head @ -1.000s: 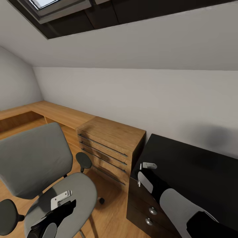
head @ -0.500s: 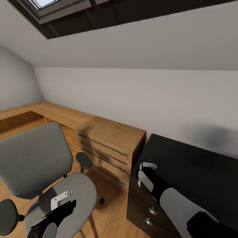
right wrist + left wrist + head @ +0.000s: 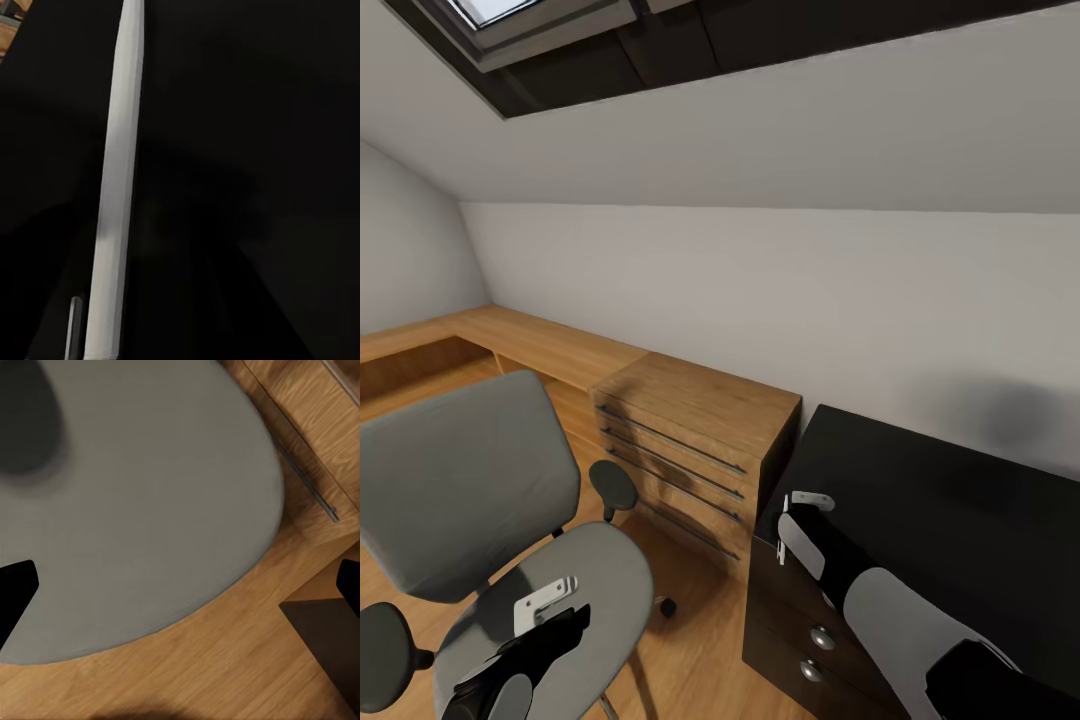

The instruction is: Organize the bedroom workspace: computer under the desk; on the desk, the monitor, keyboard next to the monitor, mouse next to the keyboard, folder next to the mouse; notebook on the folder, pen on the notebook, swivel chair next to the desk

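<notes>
The grey swivel chair [image 3: 480,500] stands at the lower left on the wood floor, a short way from the desk. My left gripper [image 3: 535,640] hangs over its seat [image 3: 150,495], open, with the two black fingertips [image 3: 15,592] wide apart and nothing between them. The glossy black desk [image 3: 960,500] fills the lower right, with a dark drawer unit and round silver knobs [image 3: 821,637] below. My right gripper [image 3: 800,510] sits over the desk's near left corner. In the right wrist view a long pale strip [image 3: 116,187] crosses a black surface; I cannot tell what it is.
A light-wood chest of drawers [image 3: 690,450] stands between the chair and the desk, against the white wall. A long wooden counter [image 3: 510,345] runs along the wall to the left. The sloped ceiling holds a dark skylight frame [image 3: 560,40]. Wood floor [image 3: 690,650] separates chair and desk.
</notes>
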`<state>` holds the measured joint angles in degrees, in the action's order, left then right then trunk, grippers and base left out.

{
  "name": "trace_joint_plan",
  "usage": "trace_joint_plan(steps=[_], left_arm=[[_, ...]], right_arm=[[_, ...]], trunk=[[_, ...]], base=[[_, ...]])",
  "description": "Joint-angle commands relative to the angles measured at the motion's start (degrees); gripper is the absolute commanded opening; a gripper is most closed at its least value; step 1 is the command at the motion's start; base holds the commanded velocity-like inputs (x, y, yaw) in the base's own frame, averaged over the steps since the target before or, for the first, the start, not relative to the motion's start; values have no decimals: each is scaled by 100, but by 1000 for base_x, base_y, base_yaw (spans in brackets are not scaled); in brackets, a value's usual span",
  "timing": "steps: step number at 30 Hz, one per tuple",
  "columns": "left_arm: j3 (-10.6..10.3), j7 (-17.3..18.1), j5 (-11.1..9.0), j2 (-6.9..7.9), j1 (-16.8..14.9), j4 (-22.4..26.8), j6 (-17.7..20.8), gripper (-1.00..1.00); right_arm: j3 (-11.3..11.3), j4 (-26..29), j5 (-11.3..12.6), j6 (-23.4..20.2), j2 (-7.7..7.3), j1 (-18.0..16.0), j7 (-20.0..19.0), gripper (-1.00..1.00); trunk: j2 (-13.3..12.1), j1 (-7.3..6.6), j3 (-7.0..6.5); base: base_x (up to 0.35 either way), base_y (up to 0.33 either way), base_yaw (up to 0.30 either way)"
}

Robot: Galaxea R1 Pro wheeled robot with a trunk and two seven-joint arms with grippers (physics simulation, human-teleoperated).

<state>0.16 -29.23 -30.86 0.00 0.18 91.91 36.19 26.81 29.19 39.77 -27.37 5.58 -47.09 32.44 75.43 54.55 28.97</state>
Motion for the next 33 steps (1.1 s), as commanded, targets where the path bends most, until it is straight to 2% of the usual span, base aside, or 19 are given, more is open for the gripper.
trace_joint_plan(steps=[1, 12, 21, 33], left_arm=[[1, -47, -60, 0, 0, 11, 11, 100], [1, -47, -60, 0, 0, 11, 11, 100], [-45, -46, -62, 0, 0, -28, 11, 100], [-86, -45, -61, 0, 0, -42, 11, 100]], right_arm=[[35, 6, 83, -71, -8, -2, 43, -100], [27, 16, 83, -114, -4, -2, 43, -100], [26, 24, 344, -183, -12, -2, 49, -100], [34, 273, 448, -458, -97, -2, 51, -100]], trunk=[[3, 1, 6], [3, 1, 6], [3, 1, 6], [3, 1, 6]], base=[[0, 0, 0], [0, 0, 0], [0, 0, 0], [0, 0, 0]])
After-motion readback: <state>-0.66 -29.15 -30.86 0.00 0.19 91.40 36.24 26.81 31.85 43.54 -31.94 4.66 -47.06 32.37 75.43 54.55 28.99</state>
